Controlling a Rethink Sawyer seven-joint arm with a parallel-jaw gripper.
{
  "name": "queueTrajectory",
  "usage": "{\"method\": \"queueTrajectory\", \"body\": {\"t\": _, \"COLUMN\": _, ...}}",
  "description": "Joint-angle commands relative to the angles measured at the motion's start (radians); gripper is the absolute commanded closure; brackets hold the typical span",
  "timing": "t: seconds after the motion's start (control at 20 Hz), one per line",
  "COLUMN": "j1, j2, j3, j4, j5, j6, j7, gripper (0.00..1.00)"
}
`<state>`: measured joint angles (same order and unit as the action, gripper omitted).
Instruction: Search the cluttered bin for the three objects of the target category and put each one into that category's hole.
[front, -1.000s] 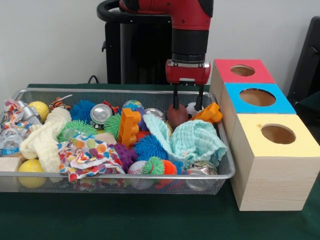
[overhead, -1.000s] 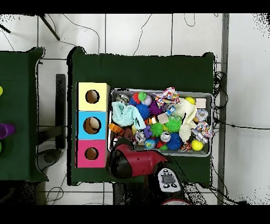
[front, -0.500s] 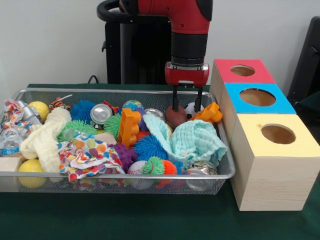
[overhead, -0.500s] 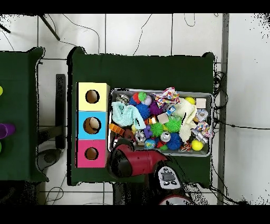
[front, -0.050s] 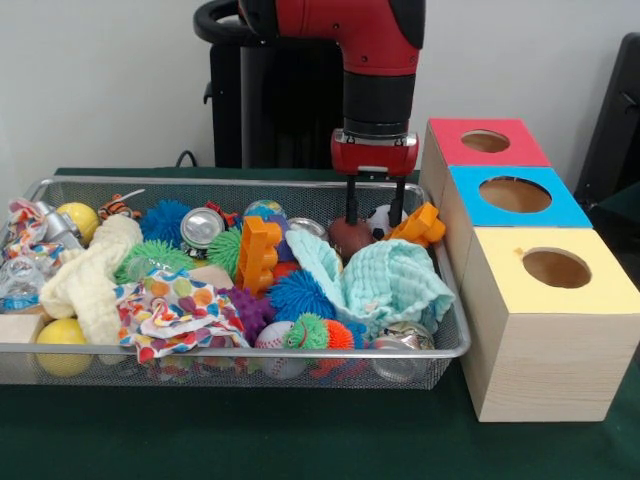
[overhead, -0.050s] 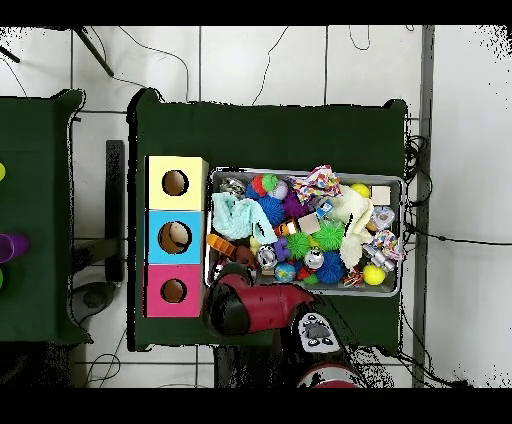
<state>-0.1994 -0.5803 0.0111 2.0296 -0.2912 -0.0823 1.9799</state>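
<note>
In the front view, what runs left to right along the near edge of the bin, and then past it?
Yellow ball → patterned cloth → baseball → orange-green spiky ball → can → yellow-topped box.

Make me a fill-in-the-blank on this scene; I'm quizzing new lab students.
1. The wooden box topped in ___ stands nearest the front camera.
2. The robot's gripper straddles a black-and-___ ball.
3. The mint-green knitted cloth lies in the wire-mesh ___.
4. Each wooden box has a round ___ on top.

Missing: yellow; white; bin; hole
</note>
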Motion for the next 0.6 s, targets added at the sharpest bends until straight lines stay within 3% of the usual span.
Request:
{"method": "queueTrajectory", "body": {"t": 0.05, "j1": 0.035, "j2": -0.052, "j3": 0.01, "j4": 0.047, "j5": -0.015, "j6": -0.04, "j7": 0.131, "gripper": 0.0}}
{"method": "queueTrajectory", "body": {"t": 0.3, "j1": 0.053, "j2": -0.14, "j3": -0.021, "j4": 0.155, "j5": -0.014, "j6": -0.072, "j7": 0.17, "gripper": 0.0}}
{"method": "queueTrajectory", "body": {"t": 0.45, "j1": 0.014, "j2": -0.189, "j3": 0.0, "j4": 0.195, "j5": -0.038, "j6": -0.061, "j7": 0.154, "gripper": 0.0}}
{"method": "queueTrajectory", "body": {"t": 0.6, "j1": -0.041, "j2": -0.238, "j3": 0.044, "j4": 0.209, "j5": -0.042, "j6": 0.016, "j7": 0.118, "gripper": 0.0}}
